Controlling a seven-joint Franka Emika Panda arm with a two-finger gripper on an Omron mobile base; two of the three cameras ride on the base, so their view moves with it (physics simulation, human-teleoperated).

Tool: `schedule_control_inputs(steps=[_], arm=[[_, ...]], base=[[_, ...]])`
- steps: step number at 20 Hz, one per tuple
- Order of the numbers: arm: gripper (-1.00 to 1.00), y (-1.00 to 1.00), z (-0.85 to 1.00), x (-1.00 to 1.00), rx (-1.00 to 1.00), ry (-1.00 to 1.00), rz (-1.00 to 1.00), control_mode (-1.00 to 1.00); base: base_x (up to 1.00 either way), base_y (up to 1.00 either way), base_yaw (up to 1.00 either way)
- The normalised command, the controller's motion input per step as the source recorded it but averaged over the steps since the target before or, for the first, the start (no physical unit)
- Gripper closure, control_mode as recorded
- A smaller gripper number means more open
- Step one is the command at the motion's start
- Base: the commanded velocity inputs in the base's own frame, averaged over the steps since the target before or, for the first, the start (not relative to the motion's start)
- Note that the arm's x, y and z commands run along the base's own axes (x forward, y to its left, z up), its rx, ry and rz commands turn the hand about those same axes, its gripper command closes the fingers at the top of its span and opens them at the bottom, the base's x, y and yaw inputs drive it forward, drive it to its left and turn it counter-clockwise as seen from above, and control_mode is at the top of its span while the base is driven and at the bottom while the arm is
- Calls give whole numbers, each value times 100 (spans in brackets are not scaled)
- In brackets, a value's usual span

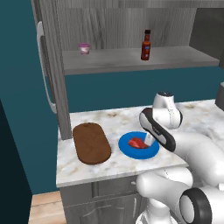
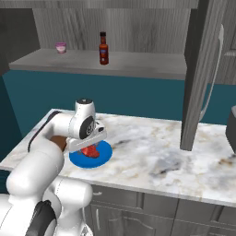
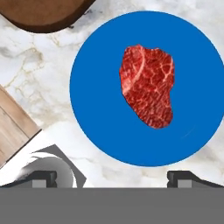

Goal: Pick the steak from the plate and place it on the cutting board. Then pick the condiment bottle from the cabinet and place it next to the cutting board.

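Steak [image 1: 137, 143] lies on the round blue plate [image 1: 127, 149] in the left base view, a small red irregular slab on the marbled white worktop [image 1: 83, 170]. The white arm rises from the lower right, folds at its dark elbow and bends down over the plate's right side, so that the hand [image 1: 148, 140] hangs just above the plate beside the meat. To the plate's left, close but apart, sits the dark brown cutting board [image 1: 91, 142], oblong with rounded ends. Above, the grey wood-grain cabinet [image 1: 57, 83] carries on its open shelf the slim condiment bottle [image 1: 145, 45] of red-brown sauce with a black cap, upright, and well to its left a short pink-lidded cup [image 1: 84, 48].

From the right base view the arm comes up from the lower left, wrist turned downward, and the hand [image 2: 88, 148] covers part of the steak [image 2: 92, 151] over the plate [image 2: 102, 156]. The bottle [image 2: 104, 49] and cup [image 2: 61, 47] stand on the shelf behind.

Looking straight down in the hand view, the marbled steak [image 3: 148, 85] rests at about the plate's [image 3: 96, 109] centre (flat, glossy, uniformly blue). The two dark fingertips [image 3: 192, 178] stand wide apart at the bottom edge, clear of the meat, gripping nothing. A corner of the cutting board [image 3: 43, 15] shows at the upper left.
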Motion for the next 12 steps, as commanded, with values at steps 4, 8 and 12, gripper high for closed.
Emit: schedule_control_inputs(steps=[4,8,12], arm=[[-100,-7,-12,3,0,0,5,-100],[-100,-6,-12,6,0,0,5,-100],[-100,-1,-13,10,0,0,5,-100]], base=[[0,0,0],[0,0,0],[0,0,0]])
